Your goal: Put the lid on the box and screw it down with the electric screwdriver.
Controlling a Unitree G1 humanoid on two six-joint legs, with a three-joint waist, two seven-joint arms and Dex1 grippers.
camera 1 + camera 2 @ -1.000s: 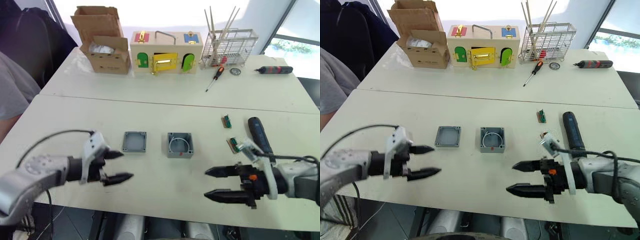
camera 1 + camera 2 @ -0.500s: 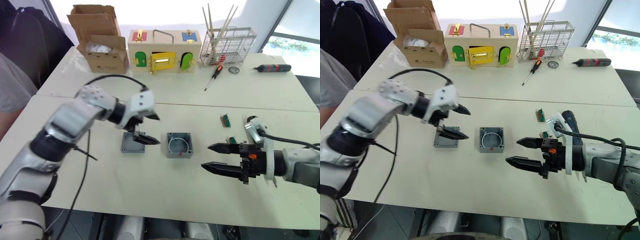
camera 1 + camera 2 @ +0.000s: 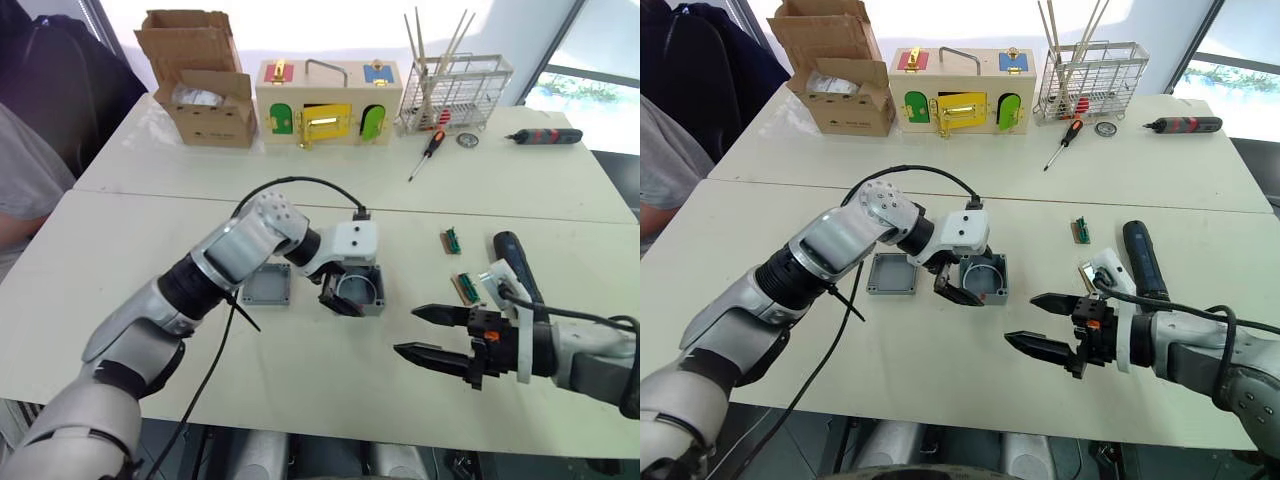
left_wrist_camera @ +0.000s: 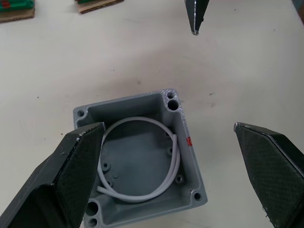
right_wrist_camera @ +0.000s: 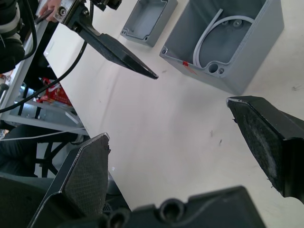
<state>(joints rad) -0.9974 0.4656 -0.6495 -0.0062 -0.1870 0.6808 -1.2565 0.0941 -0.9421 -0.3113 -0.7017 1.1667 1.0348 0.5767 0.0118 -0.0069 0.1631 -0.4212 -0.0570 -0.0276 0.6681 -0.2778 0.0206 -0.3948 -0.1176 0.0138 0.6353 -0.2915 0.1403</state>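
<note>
The box [image 3: 984, 278] sits open-topped near the middle of the near white table [image 3: 890, 370], with a loop of white wire [image 4: 142, 190] curled inside it and a tiny red mark on its near side. The lid [image 3: 894, 273] lies flat just to the left of the box, apart from it, hollow side up. The left gripper [image 3: 958, 283] hangs directly over the box with its two black fingers spread wide; in the left wrist view one finger [image 4: 61, 185] overlaps the box's rim while the other stands clear of it, and nothing is held between them.

To the right and nearer, the right gripper [image 3: 1042, 322] hovers low over bare table, pointing left toward the box, its fingers parted and empty. The electric screwdriver [image 3: 1139, 261] lies on the table to the right of the box, just beyond the right wrist, running near to far. Two small green parts [image 3: 455, 241] lie between the box and the screwdriver.

On the far table stand a cardboard box [image 3: 835, 70], a wooden box with coloured doors [image 3: 962, 90] and a wire rack [image 3: 1088, 80], with a slim red-and-black hand screwdriver [image 3: 1064, 143] and a dark driver with red bands [image 3: 1185, 126] lying to the right.
</note>
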